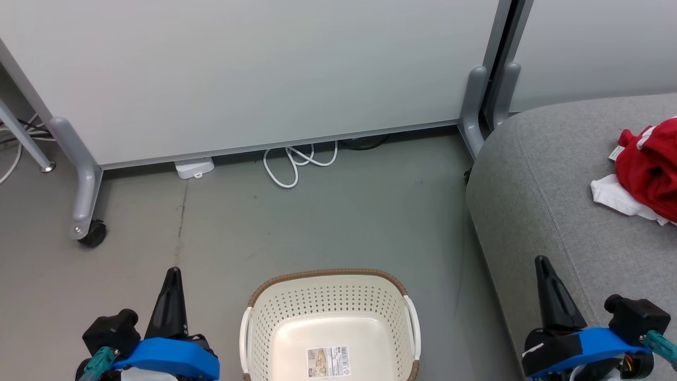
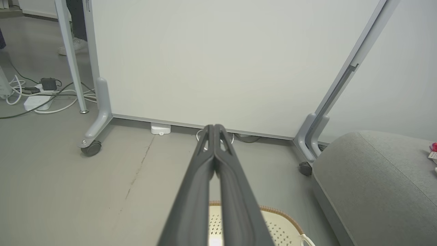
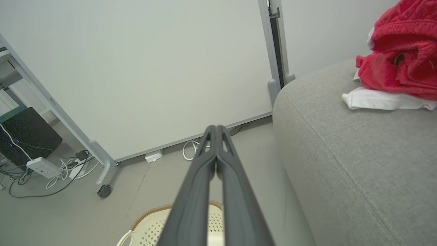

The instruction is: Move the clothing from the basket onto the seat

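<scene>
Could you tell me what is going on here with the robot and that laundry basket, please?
The robot is moving laundry from a basket to a sofa seat, and the job looks done. The basket stands on the floor in front of the robot, and what shows of its inside is bare but for a label. The red clothing lies heaped on the grey seat, with a white piece beneath it. The left claw and the right claw are both shut on nothing.

A cream basket (image 1: 317, 301), perforated with small holes, is edged in woven brown. Bright red clothing (image 1: 648, 169) with white trim is seen against a plain grey seat (image 1: 534, 185).
</scene>
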